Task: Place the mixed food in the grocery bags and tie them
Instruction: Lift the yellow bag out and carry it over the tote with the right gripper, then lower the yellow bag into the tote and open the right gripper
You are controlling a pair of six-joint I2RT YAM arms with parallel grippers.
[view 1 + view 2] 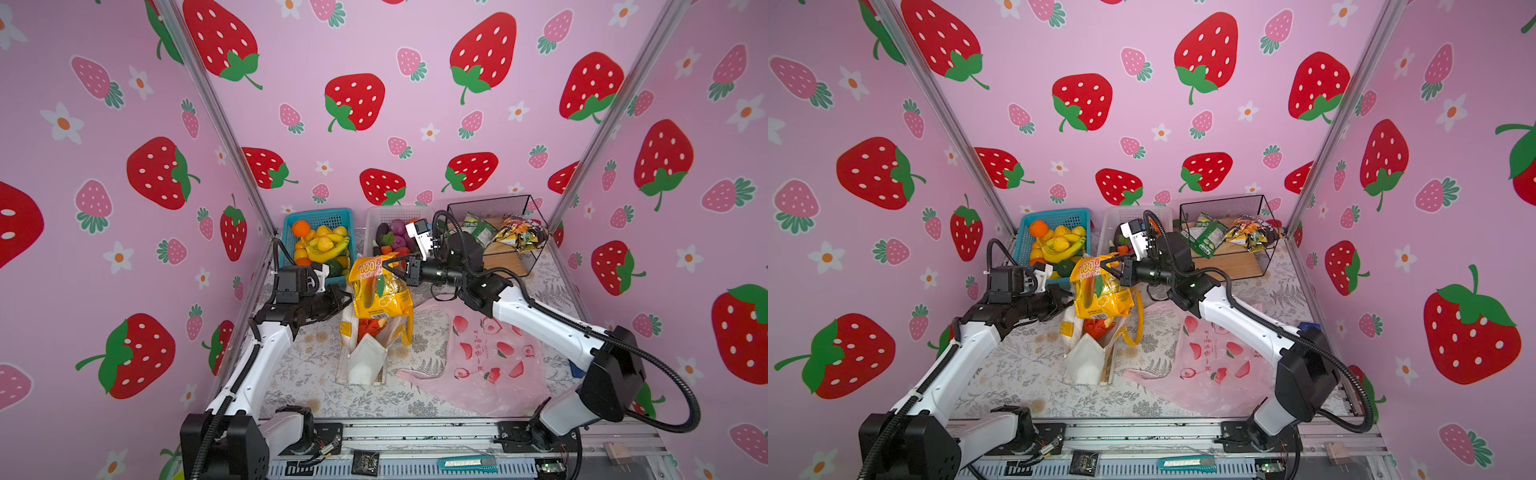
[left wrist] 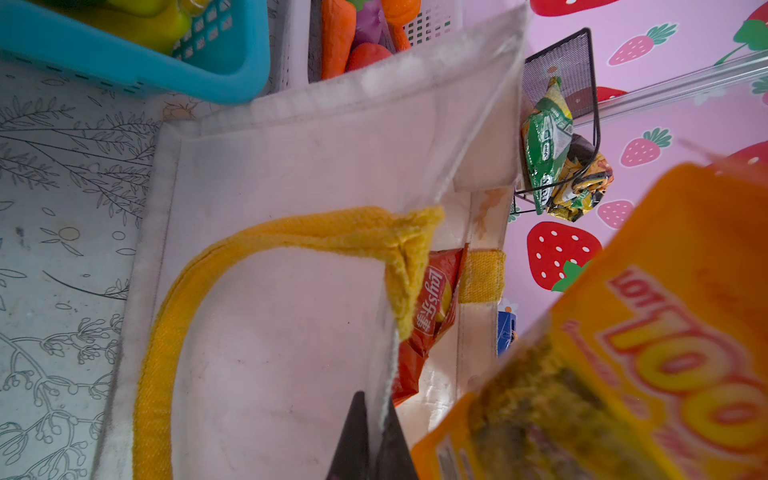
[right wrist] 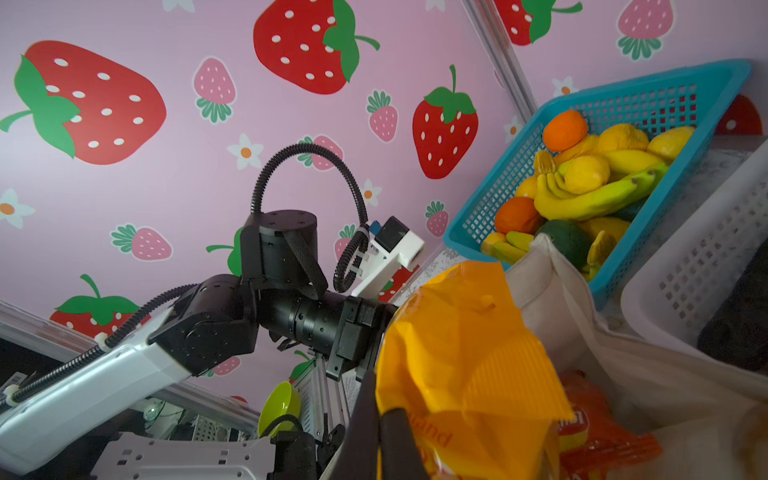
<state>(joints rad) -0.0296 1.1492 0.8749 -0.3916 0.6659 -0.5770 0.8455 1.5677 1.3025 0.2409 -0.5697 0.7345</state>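
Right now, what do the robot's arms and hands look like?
The left arm and right arm have white links, black joints and a black ribbed cable each. The left hand and right hand have slim, dark, pointed fingers. A white camera block is mounted by each wrist.

big yellow-orange foil snack packet [image 1: 380,291]: glossy, crinkled | cream canvas tote [image 2: 291,166]: matt, coarse weave, fuzzy yellow cloth strap [image 2: 291,232] | thin pink plastic bag [image 1: 494,365]: translucent, wrinkly sheen | blue lattice basket [image 1: 318,218]: smooth plastic | black mesh basket [image 1: 490,208]: matt metal wire
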